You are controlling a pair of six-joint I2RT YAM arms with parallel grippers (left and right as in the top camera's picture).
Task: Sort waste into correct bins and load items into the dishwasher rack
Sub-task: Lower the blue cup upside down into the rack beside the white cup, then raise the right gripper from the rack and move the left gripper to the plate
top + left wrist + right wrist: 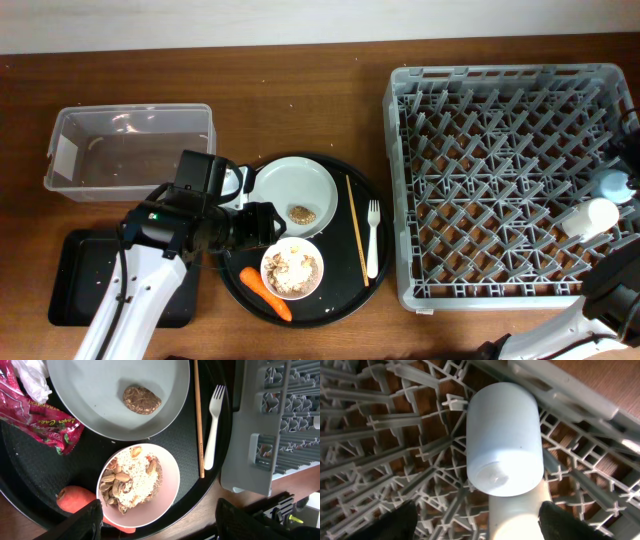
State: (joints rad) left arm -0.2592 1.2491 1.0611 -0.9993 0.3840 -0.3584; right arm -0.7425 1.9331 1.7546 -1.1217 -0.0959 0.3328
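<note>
Overhead: your left gripper (268, 228) hangs over the round tray (338, 292), beside the bowl (291, 268). The rack (500, 72) stands to the right.
Left wrist: fingers (87, 522) wide and empty, with the bowl of scraps (131, 480) between them.
Right wrist: right gripper (477, 525) spread wide, gripping nothing. The blue cup (502, 440) lies in the rack against the white cup (515, 515).

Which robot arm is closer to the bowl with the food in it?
Left. The left gripper is right beside the white bowl on the round tray. The right gripper is far away over the dishwasher rack, by the white cup.
</note>
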